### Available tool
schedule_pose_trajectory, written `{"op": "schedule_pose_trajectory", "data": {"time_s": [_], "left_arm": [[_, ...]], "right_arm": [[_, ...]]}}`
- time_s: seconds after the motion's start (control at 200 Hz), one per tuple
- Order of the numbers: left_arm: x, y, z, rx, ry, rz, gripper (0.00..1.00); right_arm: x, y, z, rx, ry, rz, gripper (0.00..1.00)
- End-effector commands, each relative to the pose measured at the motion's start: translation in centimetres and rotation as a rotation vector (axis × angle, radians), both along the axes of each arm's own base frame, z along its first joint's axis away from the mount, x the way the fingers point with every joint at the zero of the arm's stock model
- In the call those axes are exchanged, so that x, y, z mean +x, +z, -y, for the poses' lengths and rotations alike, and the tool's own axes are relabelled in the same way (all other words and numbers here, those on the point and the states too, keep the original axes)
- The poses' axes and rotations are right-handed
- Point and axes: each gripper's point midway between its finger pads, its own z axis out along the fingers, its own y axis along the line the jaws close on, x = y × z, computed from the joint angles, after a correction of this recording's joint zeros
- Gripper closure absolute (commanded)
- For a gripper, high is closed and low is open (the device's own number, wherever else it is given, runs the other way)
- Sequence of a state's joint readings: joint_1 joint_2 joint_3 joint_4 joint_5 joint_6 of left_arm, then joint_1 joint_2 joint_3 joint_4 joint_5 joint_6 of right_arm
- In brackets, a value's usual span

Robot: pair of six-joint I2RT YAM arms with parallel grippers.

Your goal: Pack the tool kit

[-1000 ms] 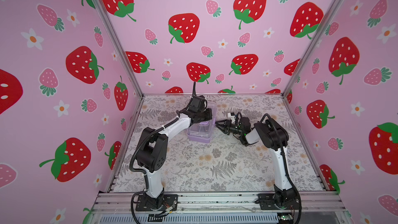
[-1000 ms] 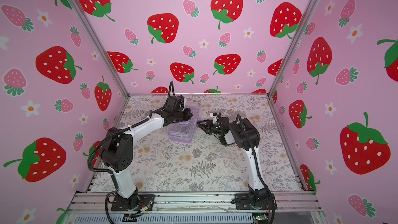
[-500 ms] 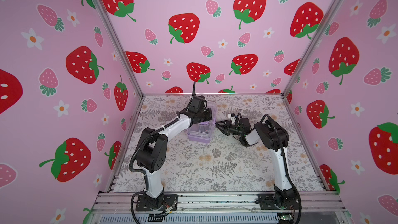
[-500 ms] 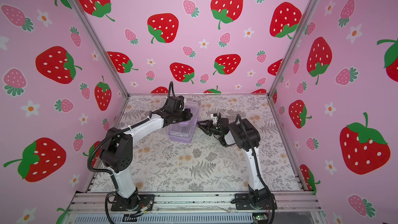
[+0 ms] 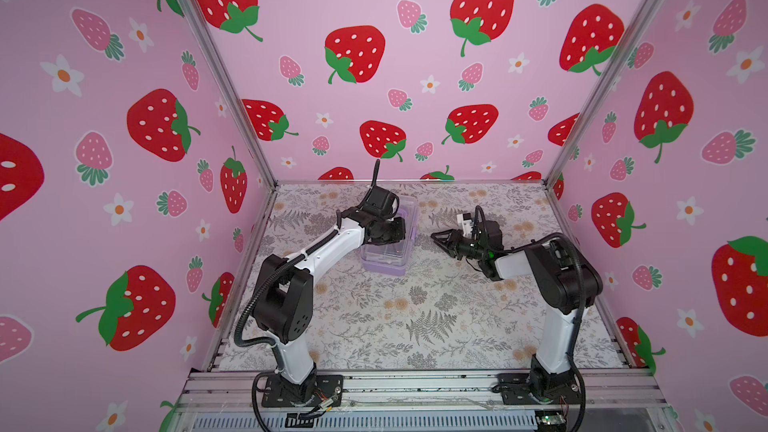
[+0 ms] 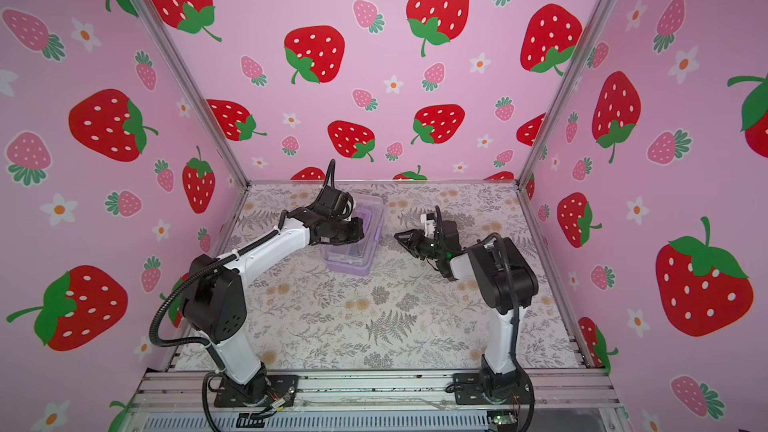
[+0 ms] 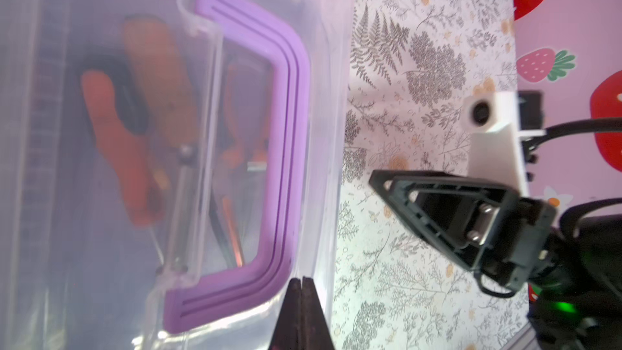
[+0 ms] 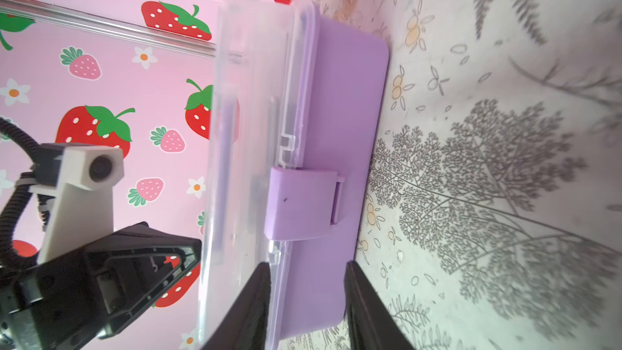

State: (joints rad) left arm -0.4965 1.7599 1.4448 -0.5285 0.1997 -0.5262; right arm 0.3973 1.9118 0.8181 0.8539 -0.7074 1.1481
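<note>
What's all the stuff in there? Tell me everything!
tool kit: one, lilac base and clear lid, in the middle, toward the back
handle: one, purple, flat on the lid
latch: one, purple, on the tool kit's long side
tools: number unclear, orange handles, inside the tool kit
table cover: one, white with grey ferns, under everything
walls: three, pink with strawberries, around the table cover
left gripper: one, black, shut, over the lid
right gripper: one, black, open, beside the tool kit, not touching
</note>
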Motion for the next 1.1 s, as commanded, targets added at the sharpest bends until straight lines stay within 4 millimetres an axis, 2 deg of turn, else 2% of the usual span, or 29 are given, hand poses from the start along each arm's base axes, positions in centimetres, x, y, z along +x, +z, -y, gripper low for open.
{"op": "schedule_pose_trajectory", "data": {"time_s": [0.0, 0.03, 0.105, 0.155, 0.16, 0.175, 0.19, 0.27, 0.28, 0.29, 0.295, 0.305, 0.39, 0.445, 0.505, 0.605, 0.665, 0.77, 0.825, 0.935, 1.015, 1.096], "left_arm": [[-1.0, 5.0, -1.6, 0.017, 0.015, 0.084, 0.97], [-1.3, 6.1, -1.8, 0.009, 0.016, 0.108, 0.95], [-1.8, 8.8, -3.5, 0.016, 0.052, 0.198, 0.77], [-2.2, 10.5, -4.8, 0.024, 0.083, 0.261, 0.62], [-2.2, 10.7, -5.0, 0.025, 0.088, 0.268, 0.6], [-2.4, 11.2, -5.6, 0.031, 0.103, 0.289, 0.57], [-2.5, 11.7, -6.1, 0.036, 0.117, 0.312, 0.54], [-3.3, 14.3, -9.5, 0.086, 0.22, 0.461, 0.41], [-3.3, 14.3, -9.9, 0.097, 0.234, 0.474, 0.3], [-3.5, 14.7, -10.4, 0.1, 0.251, 0.496, 0.12], [-3.6, 14.9, -10.6, 0.102, 0.258, 0.508, 0.06], [-3.8, 15.2, -10.9, 0.102, 0.27, 0.524, 0.01], [-5.2, 16.7, -14.6, 0.13, 0.403, 0.675, 0.01], [-5.9, 17.5, -16.1, 0.134, 0.451, 0.776, 0.01], [-6.6, 17.3, -17.2, 0.158, 0.473, 0.892, 0.01], [-7.5, 14.9, -20.4, 0.309, 0.567, 0.937, 0.01], [-7.7, 12.7, -21.9, 0.432, 0.589, 0.915, 0.01], [-7.4, 8.4, -24.0, 0.604, 0.594, 0.84, 0.01], [-7.2, 6.0, -25.1, 0.659, 0.584, 0.795, 0.01], [-6.5, 1.2, -26.0, 0.646, 0.532, 0.73, 0.01], [-6.2, -1.9, -27.0, 0.599, 0.537, 0.675, 0.01], [-5.8, -4.1, -28.1, 0.577, 0.56, 0.638, 0.01]], "right_arm": [[-0.1, -0.4, 2.1, -0.185, -0.048, 0.061, 0.58], [0.1, 0.3, 2.7, -0.232, -0.066, 0.095, 0.56], [0.7, 2.9, 4.2, -0.346, -0.118, 0.202, 0.49], [0.9, 5.0, 5.5, -0.417, -0.162, 0.282, 0.39], [0.9, 5.2, 5.6, -0.423, -0.165, 0.29, 0.37], [1.0, 5.9, 6.1, -0.448, -0.185, 0.314, 0.08], [1.0, 6.5, 6.6, -0.47, -0.203, 0.335, 0.0], [1.0, 9.9, 9.1, -0.577, -0.306, 0.451, 0.01], [1.0, 10.3, 9.5, -0.587, -0.322, 0.464, 0.01], [1.0, 10.6, 9.8, -0.598, -0.337, 0.476, 0.01], [1.0, 10.9, 10.0, -0.603, -0.344, 0.483, 0.01], [0.9, 11.3, 10.3, -0.612, -0.356, 0.496, 0.01], [0.1, 14.1, 12.7, -0.663, -0.469, 0.592, 0.01], [-0.6, 15.4, 14.1, -0.685, -0.532, 0.642, 0.01], [-1.4, 16.2, 14.9, -0.713, -0.561, 0.715, 0.01], [-2.1, 16.2, 15.9, -0.819, -0.574, 0.875, 0.01], [-2.6, 14.4, 16.8, -0.928, -0.569, 0.935, 0.01], [-3.3, 10.8, 20.1, -1.062, -0.663, 0.825, 0.01], [-3.8, 9.4, 21.2, -1.104, -0.69, 0.797, 0.01], [-4.4, 7.1, 22.7, -1.153, -0.741, 0.77, 0.01], [-4.1, 6.3, 23.5, -1.208, -0.75, 0.752, 0.01], [-3.3, 5.2, 24.5, -1.239, -0.771, 0.708, 0.01]]}}
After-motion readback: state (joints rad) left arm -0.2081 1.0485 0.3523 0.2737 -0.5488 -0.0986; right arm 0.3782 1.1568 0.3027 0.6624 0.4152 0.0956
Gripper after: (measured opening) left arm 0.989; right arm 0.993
